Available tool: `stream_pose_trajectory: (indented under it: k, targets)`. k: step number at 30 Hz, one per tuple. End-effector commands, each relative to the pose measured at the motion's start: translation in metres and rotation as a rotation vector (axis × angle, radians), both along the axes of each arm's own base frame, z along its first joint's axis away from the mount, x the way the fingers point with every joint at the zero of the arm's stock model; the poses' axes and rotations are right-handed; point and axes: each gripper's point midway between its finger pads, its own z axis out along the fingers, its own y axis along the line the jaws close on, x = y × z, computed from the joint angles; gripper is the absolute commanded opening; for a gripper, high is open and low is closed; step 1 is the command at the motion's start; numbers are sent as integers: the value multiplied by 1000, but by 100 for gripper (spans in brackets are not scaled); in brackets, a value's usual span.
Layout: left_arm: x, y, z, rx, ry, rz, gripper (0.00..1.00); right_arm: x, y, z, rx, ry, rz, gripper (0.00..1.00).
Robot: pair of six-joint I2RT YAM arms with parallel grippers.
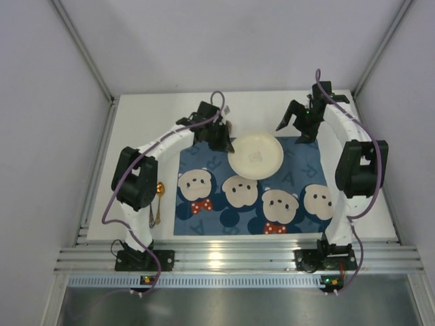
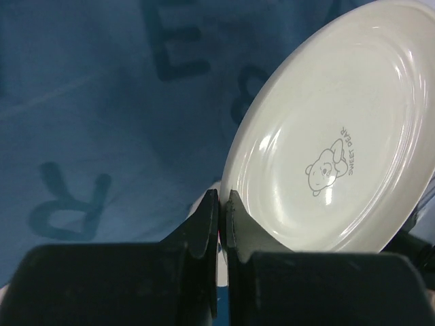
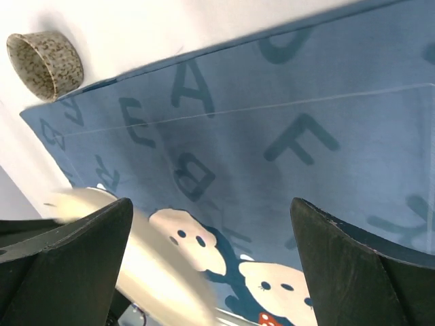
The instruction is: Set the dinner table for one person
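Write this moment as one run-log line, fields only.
left gripper: shut on plate rim | right gripper: open, empty | plate: over placemat

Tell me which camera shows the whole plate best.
Top external: the plate is whole, held above the blue placemat. Left wrist shows it close but cropped, the left gripper shut on its rim. Right wrist catches only a blurred pale edge.

A cream plate point(image 1: 255, 155) covers the far middle of the blue placemat point(image 1: 293, 178), a gold spoon point(image 1: 158, 202) just left.

Plate point(image 1: 255, 155) blocks placemat point(image 1: 187, 159) centre-back; near half passable; spoon point(image 1: 158, 204) beside left edge.
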Motion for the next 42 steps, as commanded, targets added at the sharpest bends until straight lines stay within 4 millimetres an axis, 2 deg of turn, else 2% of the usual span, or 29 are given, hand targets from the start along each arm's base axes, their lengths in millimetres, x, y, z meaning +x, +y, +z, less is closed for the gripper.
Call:
stream_pose_trajectory:
  k: [1, 3, 4, 9, 11, 12, 13, 15, 16, 17, 18, 19, 20, 21, 22, 23, 24, 25, 26, 27, 28, 29, 30, 32, 33, 34, 40, 42]
  targets:
    - [-40, -27, -19, 38, 34, -139, 0, -9, -21, 38, -30, -88, -36, 100]
    - [-49, -29, -24, 52, 39, -148, 0, -17, -23, 36, -34, -77, -36, 100]
    - [-55, -26, -31, 65, 55, -148, 0, -17, -37, 40, -40, -87, -64, 100]
    - [-69, -15, -47, 118, 68, -143, 0, -27, -41, 37, -45, -79, -65, 100]
    - [-72, -11, -50, 130, 75, -142, 18, -24, -38, 41, -30, -90, -60, 100]
    - [-75, -8, -52, 137, 79, -141, 52, -22, -37, 43, -22, -96, -60, 100]
    - [-76, -6, -52, 142, 79, -136, 66, -18, -30, 44, -5, -108, -44, 100]
    - [-78, -1, -50, 155, 70, -119, 83, -5, -21, 57, 16, -156, -31, 100]
    - [-77, 2, -48, 163, 62, -106, 87, 1, -1, 56, 30, -167, 13, 100]
    - [-77, 5, -40, 164, 52, -92, 89, 12, 10, 71, 53, -214, 36, 100]
    - [-73, 10, -36, 177, 39, -58, 89, 19, 22, 76, 69, -227, 51, 100]
    - [-70, 14, -28, 174, 26, -38, 89, 25, 44, 68, 90, -210, 94, 100]
    - [-67, 19, -22, 171, 18, -16, 89, 38, 58, 86, 102, -265, 116, 100]
    - [-62, 24, -5, 154, -14, 22, 89, 43, 82, 72, 115, -236, 151, 100]
    - [-55, 35, 3, 147, -22, 65, 89, 49, 95, 73, 123, -245, 168, 100]
    - [-51, 41, 12, 134, -34, 90, 89, 61, 107, 90, 136, -299, 183, 100]
    - [-49, 50, 27, 115, -53, 128, 89, 65, 119, 90, 151, -297, 186, 100]
    - [-40, 67, 34, 121, -68, 186, 89, 71, 136, 69, 160, -261, 204, 100]
    - [-39, 77, 48, 109, -91, 215, 88, 81, 145, 80, 177, -298, 208, 100]
    - [-39, 87, 51, 115, -87, 242, 88, 85, 154, 74, 194, -282, 201, 100]
    - [-34, 104, 57, 119, -94, 288, 88, 90, 164, 51, 204, -244, 204, 100]
    - [-36, 113, 66, 113, -112, 310, 87, 96, 171, 54, 220, -259, 200, 100]
    - [-40, 122, 65, 125, -100, 325, 86, 102, 177, 36, 220, -248, 201, 100]
    - [-44, 142, 72, 137, -116, 374, 86, 107, 190, 31, 222, -265, 212, 100]
    - [-49, 148, 68, 150, -107, 384, 85, 109, 195, 27, 223, -275, 214, 100]
    - [-55, 155, 66, 165, -94, 400, 85, 110, 198, 13, 206, -261, 213, 100]
    - [-78, 176, 70, 188, -96, 478, 85, 116, 198, -25, 145, -231, 188, 95]
    - [-84, 180, 70, 188, -94, 491, 84, 119, 199, -29, 132, -244, 187, 93]
